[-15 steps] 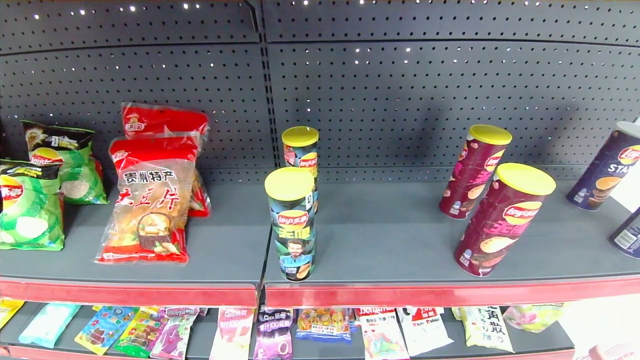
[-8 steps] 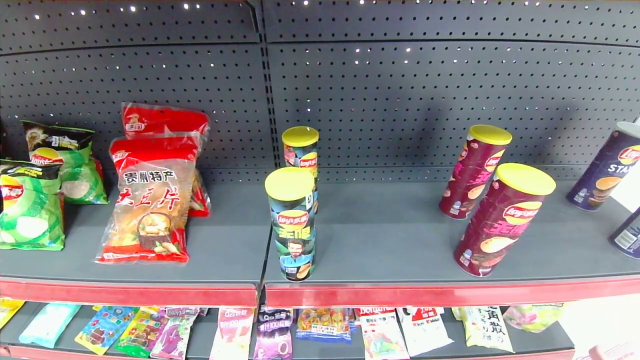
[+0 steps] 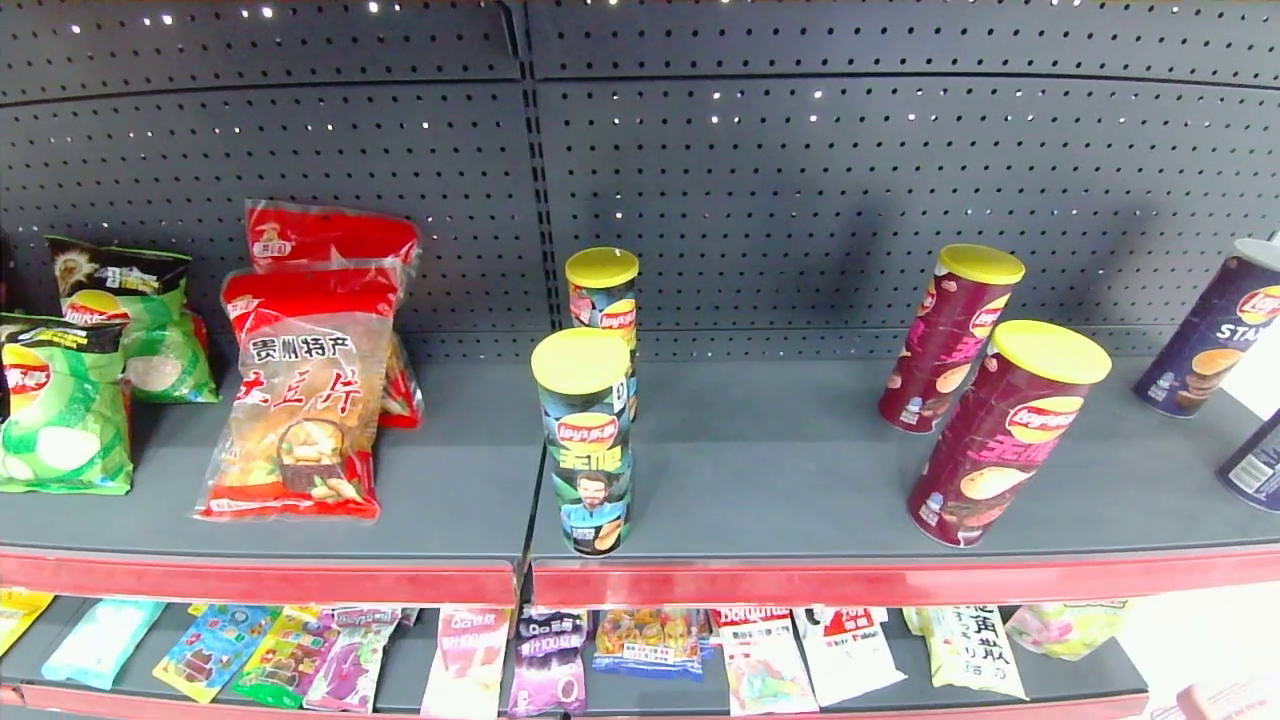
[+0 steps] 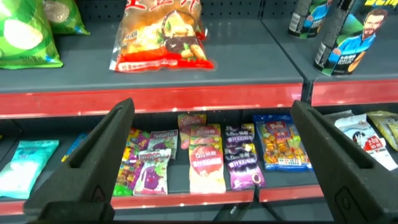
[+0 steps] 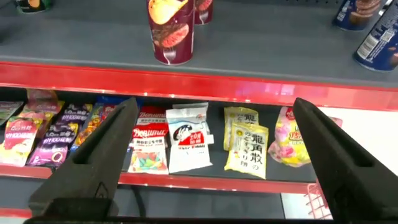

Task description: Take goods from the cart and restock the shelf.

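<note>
Head view cuts off the navy cans (image 3: pixel 1205 335) at the frame's right edge and the green bags (image 3: pixel 65 420) at its left; left claw (image 4: pixel 212 106) and right claw (image 5: pixel 216 102) both spread apart.

Left to right on the grey metal upper shelf (image 3: pixel 780 470): two green foil crisp bags (image 3: pixel 60 415) at the far left, one behind the other. Next come two red-topped clear plastic snack bags (image 3: pixel 300 400), the front one leaning on the back one, I think. Mid-shelf, two yellow-lidded dark cardboard tubes (image 3: pixel 590 440) stand front-to-back. Right of them are two yellow-lidded maroon tubes (image 3: pixel 1010 430), same deal, then navy tubes (image 3: pixel 1205 340) at the far right. Small flat sachets (image 3: pixel 640 645) lie in a row on the lower shelf (image 3: pixel 1085 672) underneath.
</note>
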